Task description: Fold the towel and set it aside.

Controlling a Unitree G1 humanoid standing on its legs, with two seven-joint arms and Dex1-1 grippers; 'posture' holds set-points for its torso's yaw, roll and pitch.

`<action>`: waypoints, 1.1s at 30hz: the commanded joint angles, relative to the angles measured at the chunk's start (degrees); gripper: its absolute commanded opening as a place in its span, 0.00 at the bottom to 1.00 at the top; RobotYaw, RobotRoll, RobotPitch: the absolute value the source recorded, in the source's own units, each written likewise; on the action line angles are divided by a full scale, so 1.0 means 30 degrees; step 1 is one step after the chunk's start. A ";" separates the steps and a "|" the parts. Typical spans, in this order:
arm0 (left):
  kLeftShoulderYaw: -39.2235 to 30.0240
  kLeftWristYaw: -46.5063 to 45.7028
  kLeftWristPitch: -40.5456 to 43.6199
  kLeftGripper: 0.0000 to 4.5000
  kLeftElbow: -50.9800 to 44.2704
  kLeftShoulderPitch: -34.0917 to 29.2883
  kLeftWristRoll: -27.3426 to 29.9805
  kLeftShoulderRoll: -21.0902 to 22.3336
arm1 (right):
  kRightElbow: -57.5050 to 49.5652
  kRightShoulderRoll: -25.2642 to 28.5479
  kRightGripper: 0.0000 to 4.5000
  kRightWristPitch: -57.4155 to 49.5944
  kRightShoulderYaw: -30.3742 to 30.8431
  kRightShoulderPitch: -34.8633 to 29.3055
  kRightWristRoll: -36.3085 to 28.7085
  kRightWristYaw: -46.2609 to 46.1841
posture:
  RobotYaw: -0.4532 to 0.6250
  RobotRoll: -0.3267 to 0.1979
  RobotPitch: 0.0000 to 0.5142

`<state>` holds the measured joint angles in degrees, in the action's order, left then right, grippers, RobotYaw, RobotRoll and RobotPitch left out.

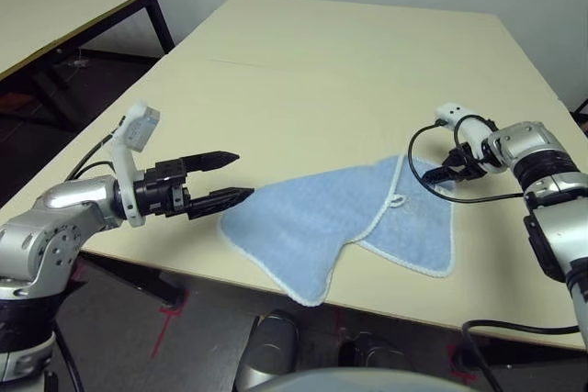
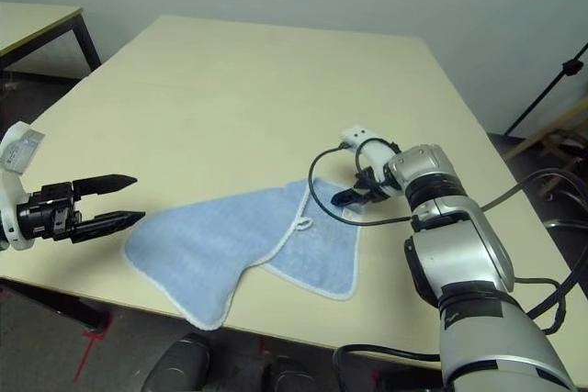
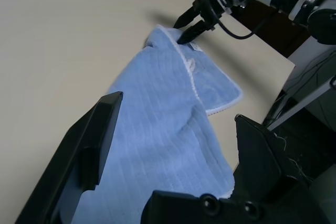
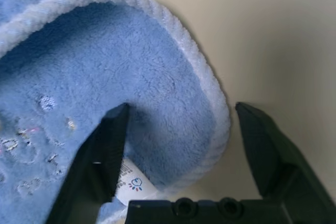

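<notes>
1. Where the cream worktop nears its front edge, lies the towel, light blue terry cloth with white stitched edging and rounded corners.
2. Partly folded: 1 layer laid over another, the upper flap spreading toward the left arm's side, the lower layer showing on the right arm's side.
3. Near the middle, at the upper flap's edge, a small white loop.
4. At the far right corner, a small white label with a tiny blue mark printed on it, lying on top of the cloth.
5. Front corner of the towel reaching right up to the worktop's front edge.
6. Left gripper held level just beside the towel's left corner, jaws apart, nothing between them, finger tips well above the cloth.
7. Right gripper down at the towel's far right corner, jaws apart, with the rounded white-edged corner lying between them, not pinched.
8. Fabric mostly flat, with a soft ridge where the upper layer's edge crosses the lower one.
</notes>
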<state>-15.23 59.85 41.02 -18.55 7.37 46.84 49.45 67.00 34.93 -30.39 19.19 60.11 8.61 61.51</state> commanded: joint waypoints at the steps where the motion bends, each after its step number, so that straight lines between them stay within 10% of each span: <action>1: 0.0181 -0.0556 0.0598 1.00 -0.0705 0.0048 0.0348 -0.0144 | 0.0354 -0.0357 0.63 -0.0123 -0.0206 -0.0348 0.0274 0.0207 | 0.70 0.62 0.09; 9: 0.1379 -0.1389 0.1501 1.00 -0.1106 0.0730 0.0148 -0.0319 | -0.1206 0.0174 0.01 -0.0746 -0.1133 0.0804 -0.0158 0.1508 | 0.69 0.62 0.10; 21: 0.6091 -0.0408 0.0874 1.00 -0.0470 0.2988 -0.2331 -0.0897 | -0.5199 -0.1143 0.01 -0.2643 -0.5108 0.3159 -0.2583 -0.2265 | 0.62 0.62 0.14; 33: 0.6428 0.0131 0.1332 1.00 0.0540 0.3772 -0.2335 -0.1637 | -0.9591 -0.1671 0.01 -0.7402 -0.4761 0.8092 -0.4875 -0.0148 | 0.61 0.62 0.12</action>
<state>4.91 59.90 43.97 -16.50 18.93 38.89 44.48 40.17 29.36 -49.60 3.83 83.49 -4.68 59.37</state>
